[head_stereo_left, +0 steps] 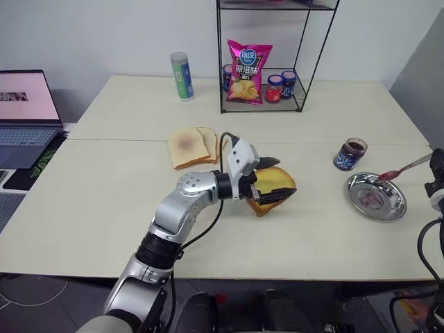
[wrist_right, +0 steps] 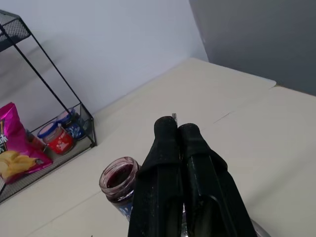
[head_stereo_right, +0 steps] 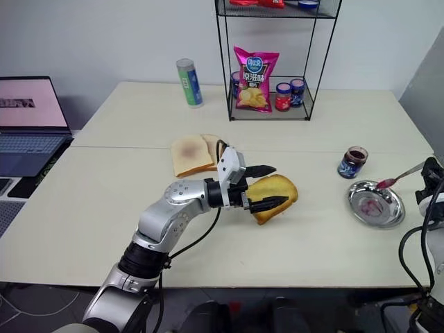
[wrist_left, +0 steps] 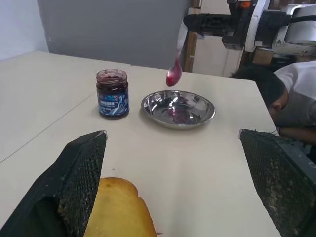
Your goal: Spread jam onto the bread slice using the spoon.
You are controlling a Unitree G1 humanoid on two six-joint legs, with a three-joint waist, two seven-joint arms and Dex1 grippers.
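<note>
Golden-yellow bread slice point(head_stereo_right: 276, 193) lies near the middle of the cream table point(head_stereo_left: 104, 208); taken as landmark. Left tool point(head_stereo_right: 266, 187) hovers well above the slice, its black fingers spread wide, nothing pinched. To the right of the slice, a round steel dish point(head_stereo_left: 376, 196) with a reddish smear. Above the dish's right edge, right tool point(wrist_right: 178, 129) with fingers pressed together on the handle of the spoon point(head_stereo_left: 404, 168), reddish bowl hanging over the dish. Just beyond the dish, the open jam jar point(head_stereo_left: 350, 153), blue label, dark contents. Behind the slice to the left, two paler flat slices point(head_stereo_left: 191, 146). Farthest back, a wire rack point(head_stereo_left: 263, 76) with a pink crisp bag point(head_stereo_left: 248, 71)
</note>
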